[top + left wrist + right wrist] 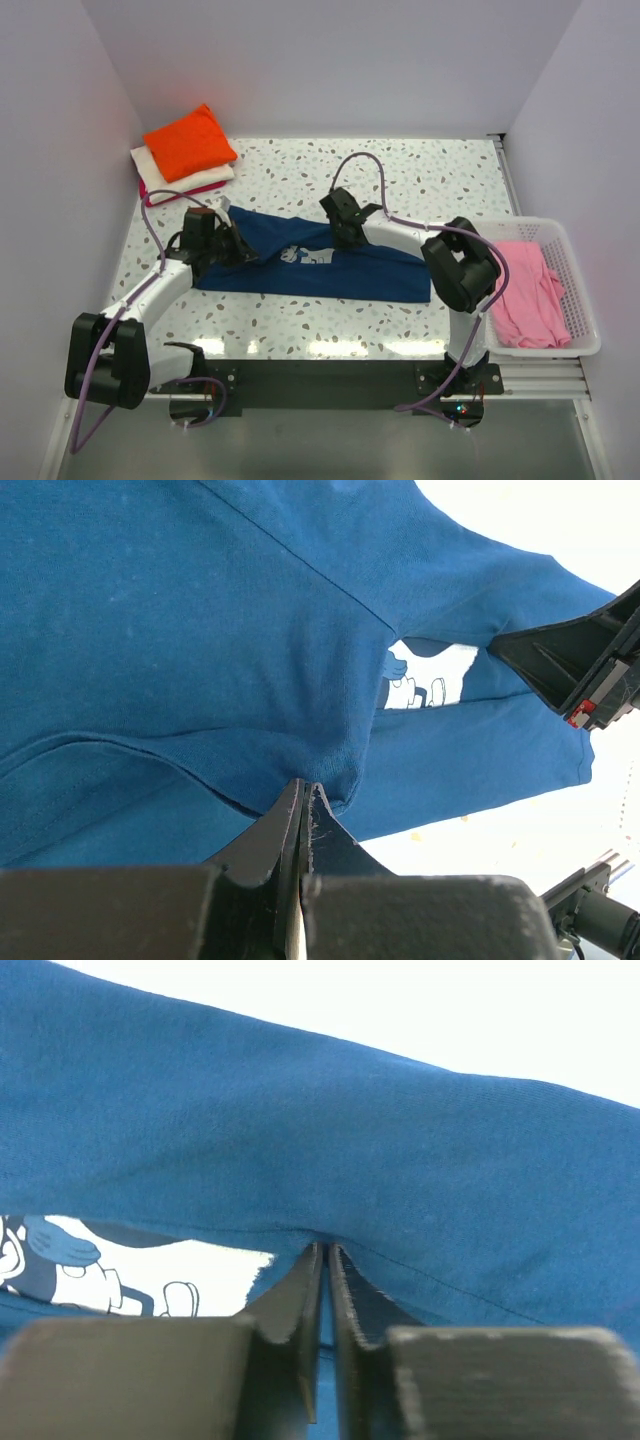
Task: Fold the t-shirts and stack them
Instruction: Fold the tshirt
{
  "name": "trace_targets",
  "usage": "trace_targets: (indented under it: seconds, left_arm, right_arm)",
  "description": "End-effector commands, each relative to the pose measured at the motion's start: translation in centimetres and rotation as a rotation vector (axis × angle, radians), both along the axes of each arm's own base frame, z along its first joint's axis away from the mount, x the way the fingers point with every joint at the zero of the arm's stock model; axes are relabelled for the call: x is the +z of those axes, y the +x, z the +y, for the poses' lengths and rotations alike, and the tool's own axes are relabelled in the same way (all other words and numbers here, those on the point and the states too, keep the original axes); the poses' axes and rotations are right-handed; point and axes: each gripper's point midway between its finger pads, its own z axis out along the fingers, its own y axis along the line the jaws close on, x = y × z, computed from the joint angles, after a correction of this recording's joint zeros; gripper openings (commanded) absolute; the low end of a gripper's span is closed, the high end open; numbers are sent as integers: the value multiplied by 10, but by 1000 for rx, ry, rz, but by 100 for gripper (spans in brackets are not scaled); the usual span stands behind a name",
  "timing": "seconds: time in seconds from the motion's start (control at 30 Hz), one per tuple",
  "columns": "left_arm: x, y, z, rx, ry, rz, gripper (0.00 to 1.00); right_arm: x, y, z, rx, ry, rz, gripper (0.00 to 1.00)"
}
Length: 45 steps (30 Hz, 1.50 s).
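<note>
Speckled tabletop (430, 180) between pale walls is what the overhead view shows. The navy t-shirt (330, 268) lies across its middle as a long, part-folded band with the print (300, 256) facing up. The left gripper (236, 246) is at the shirt's left end, and the right gripper (346, 230) is on its far edge near the middle. In the far left corner an orange tee (188, 140) tops a cream tee (200, 177) and a magenta sliver (158, 196). A pink tee (525, 292) waits in the white basket (585, 318) at the right edge. From the left wrist, the left gripper (303, 798) is pinched tight on a bunched fold of navy cloth. From the right wrist, the right gripper (326, 1260) nips a seam beside the print, its jaws all but touching. Both holds look shallow, right at the fingertips. If the arms pull apart or lift unevenly, I'd expect one end to slip free and the fold to sag or twist.
</note>
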Motion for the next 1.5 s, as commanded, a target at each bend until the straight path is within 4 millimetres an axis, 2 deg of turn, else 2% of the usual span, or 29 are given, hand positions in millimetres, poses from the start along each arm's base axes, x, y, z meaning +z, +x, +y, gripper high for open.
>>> trace_targets:
  seconds: [0.0,0.07,0.27,0.57,0.87,1.1,1.3,1.4,1.43,1.47]
  left_arm:
    - [23,13,1,-12,2,-80,0]
    - [22,13,1,-13,3,-80,0]
    - [22,13,1,-14,3,-79,0]
    - [22,11,1,-15,-1,-79,0]
    - [15,2,0,-15,-16,-65,0]
    - [4,-9,-3,-20,-44,-44,0]
    - [-10,-20,-7,-27,-78,-18,0]
    - [-10,-22,-9,-35,-85,-13,18]
    - [-7,-21,-9,-37,-85,-24,29]
    - [-2,-21,-9,-39,-85,-27,35]
  right_arm:
    - [24,17,5,-39,24,-83,8]
    - [23,16,3,-42,18,-81,0]
    - [29,15,3,-44,25,-88,0]
    - [50,7,-12,-66,16,-114,0]
    - [46,-7,-20,-62,8,-88,0]
    - [33,-18,-27,-63,-5,-57,0]
    - [26,-19,-20,-44,19,-40,0]
    - [24,-17,-17,-36,21,-33,0]
    - [24,-18,-16,-33,21,-30,1]
    - [27,-17,-15,-27,24,-34,3]
